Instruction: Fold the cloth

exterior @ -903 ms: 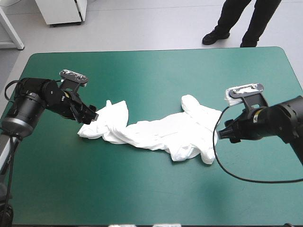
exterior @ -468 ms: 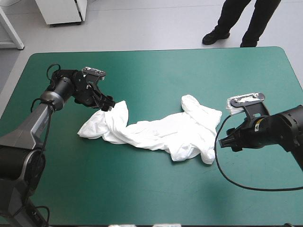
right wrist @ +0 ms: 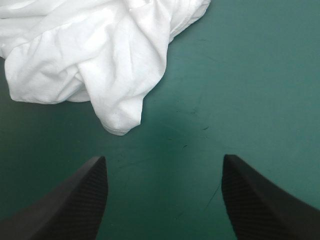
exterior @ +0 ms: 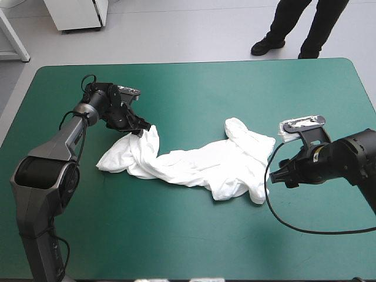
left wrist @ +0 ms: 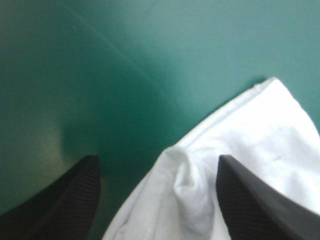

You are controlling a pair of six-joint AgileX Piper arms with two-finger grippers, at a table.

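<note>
The white T-shirt (exterior: 194, 164) lies crumpled in a long heap across the middle of the table (exterior: 235, 88); the step in hand seems to be seizing its ends to spread it. The left gripper (exterior: 143, 129) has its fingers (left wrist: 65, 195) wide around a fold at one end; the right gripper (exterior: 277, 175), also open, hovers over bare table beside the other; next, the left should pinch, the right reach onto cloth.

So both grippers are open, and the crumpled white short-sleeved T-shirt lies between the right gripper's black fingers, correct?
Only the side is wrong: the white T-shirt lies between the left gripper's fingers, as the left wrist view shows. The right gripper has bare teal-green cover between its fingers.
</note>
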